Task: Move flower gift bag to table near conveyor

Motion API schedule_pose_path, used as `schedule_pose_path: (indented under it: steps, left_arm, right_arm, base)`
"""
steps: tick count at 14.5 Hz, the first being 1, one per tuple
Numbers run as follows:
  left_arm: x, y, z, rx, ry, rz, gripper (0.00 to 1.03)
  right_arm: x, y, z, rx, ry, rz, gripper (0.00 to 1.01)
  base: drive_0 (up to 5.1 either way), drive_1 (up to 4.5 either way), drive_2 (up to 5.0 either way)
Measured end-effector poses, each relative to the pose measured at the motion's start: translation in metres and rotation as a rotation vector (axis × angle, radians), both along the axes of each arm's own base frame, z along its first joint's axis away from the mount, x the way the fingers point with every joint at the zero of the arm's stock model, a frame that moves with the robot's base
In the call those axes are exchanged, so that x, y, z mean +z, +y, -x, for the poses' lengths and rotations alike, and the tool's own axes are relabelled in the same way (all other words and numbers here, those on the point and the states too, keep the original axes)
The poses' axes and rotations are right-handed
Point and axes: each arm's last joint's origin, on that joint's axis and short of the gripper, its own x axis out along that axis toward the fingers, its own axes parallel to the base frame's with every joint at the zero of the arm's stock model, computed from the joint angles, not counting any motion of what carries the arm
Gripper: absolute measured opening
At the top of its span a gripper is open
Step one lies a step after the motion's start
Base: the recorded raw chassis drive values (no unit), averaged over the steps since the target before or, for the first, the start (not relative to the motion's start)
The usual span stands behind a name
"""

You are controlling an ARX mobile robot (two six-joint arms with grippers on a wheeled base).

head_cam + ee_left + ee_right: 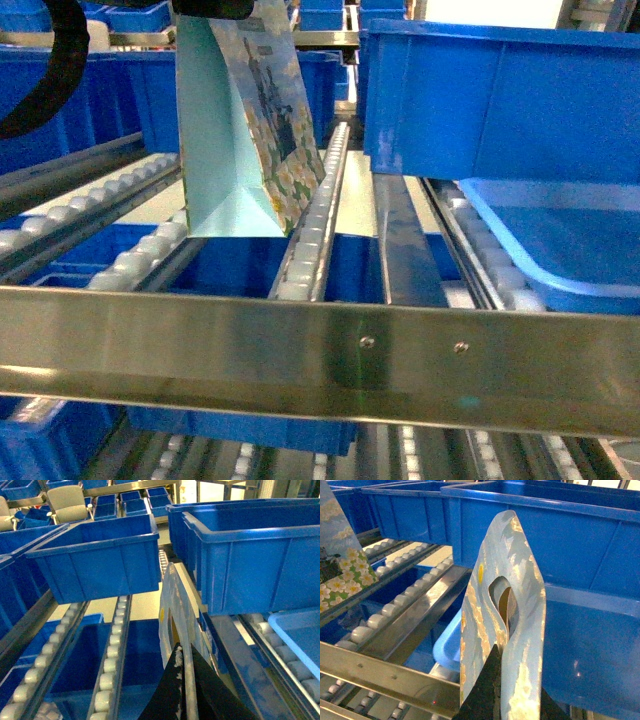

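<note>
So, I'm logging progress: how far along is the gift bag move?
Done: the bag is off the rollers and hangs above the conveyor. In hand: the left gripper is clamped on its top edge, and the right gripper grips a second bag. Left: no table is in view, so carrying and setting down remain.

Blue plastic bins [500,90] on upper & lower levels, pale blue tray [560,240] at right.

No legible text, labels, brands or numbers anywhere. The flower gift bag [262,110] carries only a printed picture; a faint script line on it cannot be read.
</note>
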Motion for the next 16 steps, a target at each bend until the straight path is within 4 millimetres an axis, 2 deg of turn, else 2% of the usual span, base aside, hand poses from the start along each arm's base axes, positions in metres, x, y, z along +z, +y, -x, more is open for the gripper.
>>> schedule_pose_path:
  steps: [16]
  left_arm:
    - [0.0,-0.0004,0.0007,-0.003,0.0,-0.002,0.02]
  right_arm:
    - [-0.0004,0.0,-0.0001,0.0,0.003,0.0,0.02]
  base:
    - [0.0,0.0,0.0]
